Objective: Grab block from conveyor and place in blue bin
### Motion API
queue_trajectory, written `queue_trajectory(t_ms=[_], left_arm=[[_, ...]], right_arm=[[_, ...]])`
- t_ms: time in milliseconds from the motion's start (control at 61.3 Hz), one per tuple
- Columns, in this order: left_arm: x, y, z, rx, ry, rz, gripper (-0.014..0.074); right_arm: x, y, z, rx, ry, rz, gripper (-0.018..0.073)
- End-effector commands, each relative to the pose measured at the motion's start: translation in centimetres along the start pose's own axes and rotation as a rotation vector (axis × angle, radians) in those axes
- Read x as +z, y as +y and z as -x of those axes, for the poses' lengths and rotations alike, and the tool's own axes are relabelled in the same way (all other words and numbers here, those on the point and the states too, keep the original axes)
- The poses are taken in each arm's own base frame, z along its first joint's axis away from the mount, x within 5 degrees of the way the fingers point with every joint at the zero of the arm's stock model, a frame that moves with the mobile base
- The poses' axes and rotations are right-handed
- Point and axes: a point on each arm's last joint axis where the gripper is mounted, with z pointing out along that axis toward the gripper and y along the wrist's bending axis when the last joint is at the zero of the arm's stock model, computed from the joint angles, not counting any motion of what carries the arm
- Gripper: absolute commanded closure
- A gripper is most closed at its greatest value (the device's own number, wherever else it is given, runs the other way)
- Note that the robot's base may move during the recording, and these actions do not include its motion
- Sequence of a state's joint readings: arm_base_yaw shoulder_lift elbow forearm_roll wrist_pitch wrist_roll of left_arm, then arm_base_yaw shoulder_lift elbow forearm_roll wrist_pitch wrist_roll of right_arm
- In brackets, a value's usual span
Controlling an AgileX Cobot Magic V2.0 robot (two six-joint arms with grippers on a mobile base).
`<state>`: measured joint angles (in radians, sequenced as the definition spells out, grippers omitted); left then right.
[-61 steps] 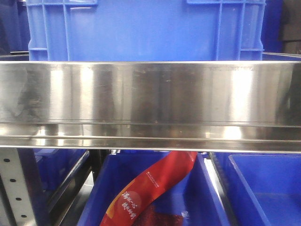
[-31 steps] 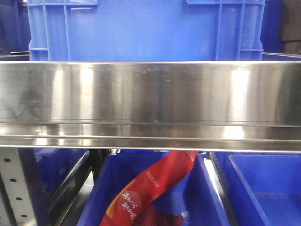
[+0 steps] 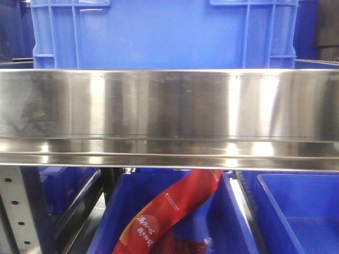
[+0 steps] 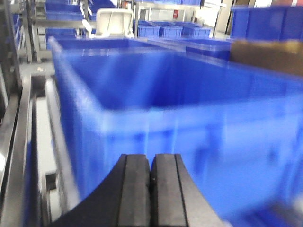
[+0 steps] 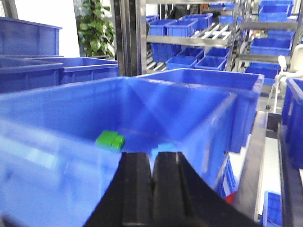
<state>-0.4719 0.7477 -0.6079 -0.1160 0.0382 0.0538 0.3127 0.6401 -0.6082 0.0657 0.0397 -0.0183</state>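
Your right fingers (image 5: 152, 189) were closed and empty; the green block (image 5: 111, 140) lay just ahead-left, inside the blue bin (image 5: 199, 109).

Your left fingers (image 4: 150, 189) were closed and empty too.

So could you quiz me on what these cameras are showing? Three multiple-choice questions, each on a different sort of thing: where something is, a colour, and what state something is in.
1. Where does the small block lie in the right wrist view?
A. inside the blue bin
B. on the steel rail
C. between the gripper's fingers

2. What colour is that block?
A. red
B. green
C. yellow

3. How do the jaws of the left gripper stand?
A. wide open
B. closed on a block
C. closed together with nothing between them

Answers:
1 A, it sits on the bin's floor beyond the right gripper.
2 B, it is bright green against the blue.
3 C, the two black pads touch, with no gap and no object.
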Motion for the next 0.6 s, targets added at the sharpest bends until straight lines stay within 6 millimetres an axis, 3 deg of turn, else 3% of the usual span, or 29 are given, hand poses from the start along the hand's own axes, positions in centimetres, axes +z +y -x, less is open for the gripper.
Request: queue_trajectory(t_ms=[0,147,261,587], left_arm=[[-1.5,0.1,-1.3,-0.008,-0.012,0.001,0.0707],[-3.3,0.2,-2.9,-0.008,-0.021,-0.001,0.0707],[-4.1,0.2,-3.0,-0.007,-0.048,-0.003,0.0707],[-4.3,0.2,-2.6,-0.007,-0.092,-0.001,0.0707]], right_arm=[[-2.0,-0.1,-1.1,-0.007,-0.02,-0.004,0.0721],[-4.7,-0.1,-2.8,-0.007,-0.006,0.001,0.0721],[-6.2,-0.1,-3.2,-0.008,0.023,0.006,0.0721],[-7.0,0.0,-3.0,-0.008,-0.015,0.01,0.0721]])
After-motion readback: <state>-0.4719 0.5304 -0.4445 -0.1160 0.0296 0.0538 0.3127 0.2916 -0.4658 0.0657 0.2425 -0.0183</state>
